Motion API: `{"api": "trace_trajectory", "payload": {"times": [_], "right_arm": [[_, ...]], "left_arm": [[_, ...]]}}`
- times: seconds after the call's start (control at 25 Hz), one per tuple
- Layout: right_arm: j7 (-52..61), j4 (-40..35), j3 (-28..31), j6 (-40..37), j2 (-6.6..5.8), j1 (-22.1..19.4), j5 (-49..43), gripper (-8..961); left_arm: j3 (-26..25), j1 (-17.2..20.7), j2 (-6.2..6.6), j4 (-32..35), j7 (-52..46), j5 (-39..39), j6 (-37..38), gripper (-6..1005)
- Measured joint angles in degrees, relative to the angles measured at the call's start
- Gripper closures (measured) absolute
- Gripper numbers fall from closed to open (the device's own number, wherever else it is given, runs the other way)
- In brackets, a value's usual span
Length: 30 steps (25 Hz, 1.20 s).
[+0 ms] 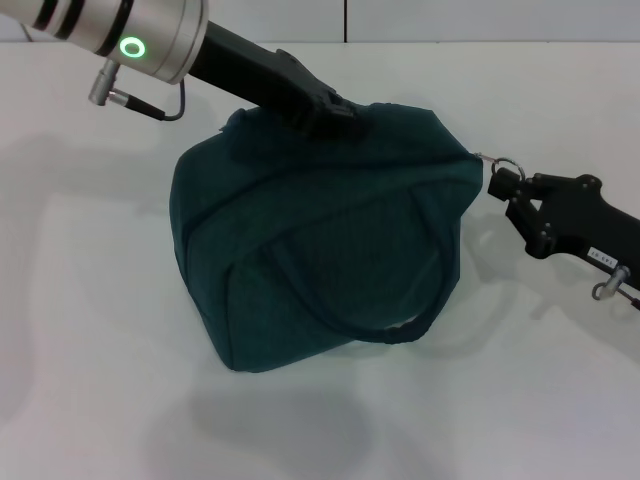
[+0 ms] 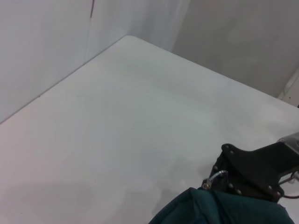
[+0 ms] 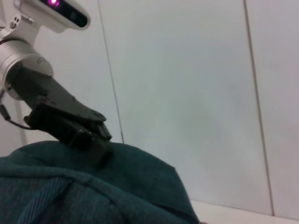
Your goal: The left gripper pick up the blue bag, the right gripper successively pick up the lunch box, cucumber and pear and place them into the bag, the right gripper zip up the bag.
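Observation:
The blue bag hangs tilted over the white table, its top edge closed and one handle drooping at the front. My left gripper is closing on the fabric at the bag's top rear; the right wrist view shows the left gripper at that fold of the bag. My right gripper sits at the bag's right end, shut on the zipper's metal ring pull. The left wrist view shows the right gripper against the bag's corner. Lunch box, cucumber and pear are out of view.
The white table spreads around the bag, with its far edge meeting a pale wall. A thin cable loops under the left arm's silver section. Another cable and a connector hang from the right arm.

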Motion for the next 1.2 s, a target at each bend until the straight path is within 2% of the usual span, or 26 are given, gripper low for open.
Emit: {"api": "trace_trajectory", "payload": {"times": [0.16,0.28,0.44,0.84,1.04,1.2], "right_arm": [[-0.28,0.16,0.62,0.56,-0.04,0.12,-0.02,908],[-0.54,0.21,0.63,1.39,-0.09,0.48,-0.30,907],[-0.64,0.16,0.38,2.72,-0.05,0.68,-0.48,907],[-0.67,0.30,-1.72,7.09,0.23,2.16,-0.77,905],[-0.67,0.29,-3.97,8.76,0.27,2.85,-0.79,905],[-0.67,-0.17,-5.07,6.57,0.20,2.24,-0.81,904]], "left_arm": [[0.00,0.03,0.16,0.00,-0.09,-0.06,0.07,869],[-0.03,-0.09,0.27,0.00,-0.13,-0.09,0.53,944],[-0.07,-0.38,0.37,0.00,-0.10,-0.58,0.92,944],[-0.09,0.02,2.28,-0.27,0.26,-4.51,2.24,944],[-0.09,0.05,2.37,-0.45,0.35,-4.55,2.24,943],[0.00,0.36,2.37,-0.57,0.39,-4.23,2.22,943]]}}
